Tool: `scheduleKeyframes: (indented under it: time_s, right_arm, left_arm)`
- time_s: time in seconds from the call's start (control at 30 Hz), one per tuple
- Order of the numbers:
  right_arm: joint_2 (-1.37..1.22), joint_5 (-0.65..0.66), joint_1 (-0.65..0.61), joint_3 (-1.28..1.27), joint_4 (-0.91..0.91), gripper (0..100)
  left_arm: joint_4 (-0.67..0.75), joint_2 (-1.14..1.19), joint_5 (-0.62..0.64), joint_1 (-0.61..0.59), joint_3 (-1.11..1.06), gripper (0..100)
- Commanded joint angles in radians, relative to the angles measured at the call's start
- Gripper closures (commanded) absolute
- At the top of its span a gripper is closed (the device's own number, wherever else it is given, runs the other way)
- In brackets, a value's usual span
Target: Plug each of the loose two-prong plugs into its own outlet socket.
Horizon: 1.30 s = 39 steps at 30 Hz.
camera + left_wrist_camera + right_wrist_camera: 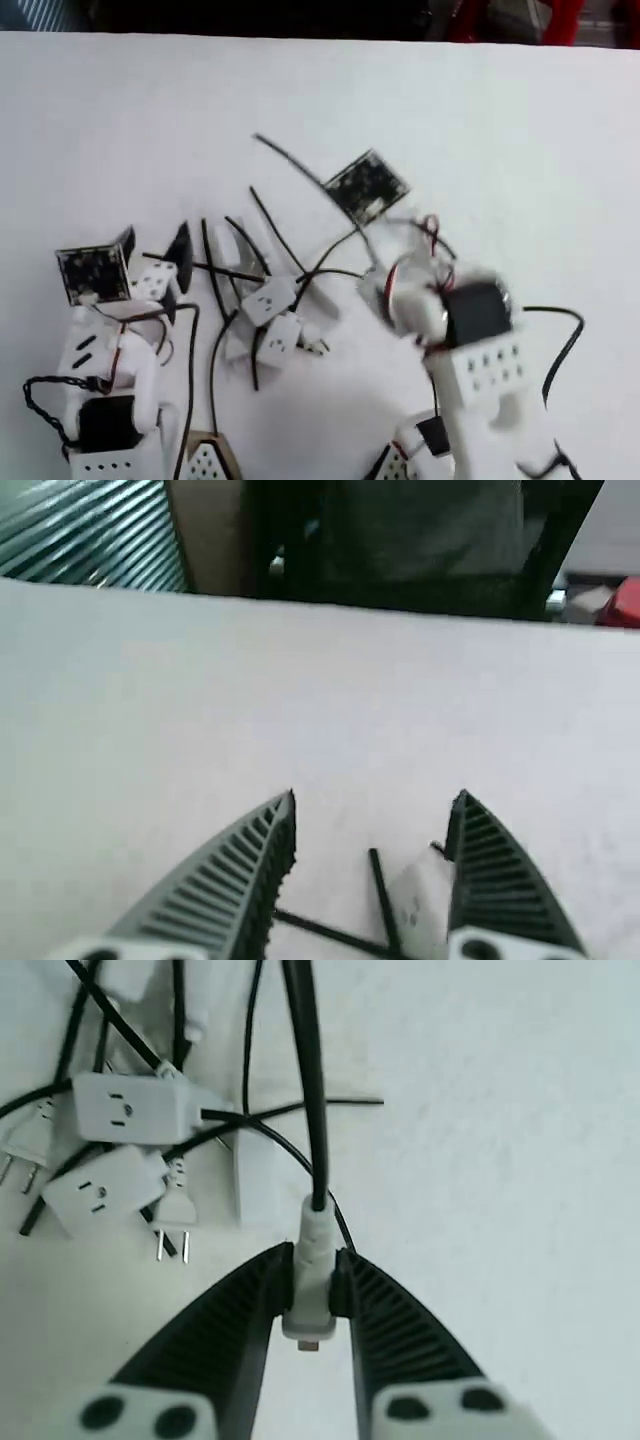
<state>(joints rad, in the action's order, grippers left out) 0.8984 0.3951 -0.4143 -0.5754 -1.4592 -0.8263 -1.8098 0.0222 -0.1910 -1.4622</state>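
My right gripper [312,1260] is shut on a white two-prong plug [310,1295], whose black cable [305,1080] runs straight away from the fingers. Beside it lie two white outlet sockets [130,1108] [100,1192] and a loose plug [172,1210] with bare prongs. From above, the sockets [268,298] [282,335] sit mid-table among tangled cables, with the right gripper [368,262] to their right. My left gripper [376,805] is open low over the table, with a black cable [380,900] between its fingers; from above it [172,255] stands left of the sockets.
Black cables [290,165] sprawl across the middle of the table. A white block [258,1175] lies by the held plug's cable. Another plug [25,1145] lies past the sockets. The far half of the white table [450,90] is bare.
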Motion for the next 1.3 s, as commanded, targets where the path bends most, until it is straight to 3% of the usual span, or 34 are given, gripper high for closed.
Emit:
scheduleKeyframes:
  time_s: [0.0,0.37,0.67,0.77,0.93,1.07,1.27]
  right_arm:
    - [0.110,-0.052,-0.107,-0.058,0.094,98.1]
    - [0.240,-0.114,-0.375,-0.196,0.232,98.1]
    - [0.200,-0.114,-0.395,-0.232,0.269,98.1]
    - [0.209,-0.114,-0.395,-0.232,0.268,98.1]
    - [0.200,-0.114,-0.343,-0.233,0.268,98.1]
    - [0.199,-0.115,-0.219,-0.235,0.268,98.1]
    - [0.199,-0.146,-0.013,-0.267,0.321,98.1]
  left_arm:
    - [0.114,-0.008,0.046,0.114,0.054,76]
    - [0.126,-0.010,0.015,0.463,0.077,76]
    - [-0.055,-0.012,-0.083,0.673,0.250,76]
    - [-0.095,-0.008,-0.112,0.680,0.250,76]
    - [-0.123,-0.005,-0.114,0.542,0.250,75]
    - [-0.183,0.001,-0.141,0.437,0.250,75]
    - [-0.198,0.260,-0.233,0.423,0.279,75]
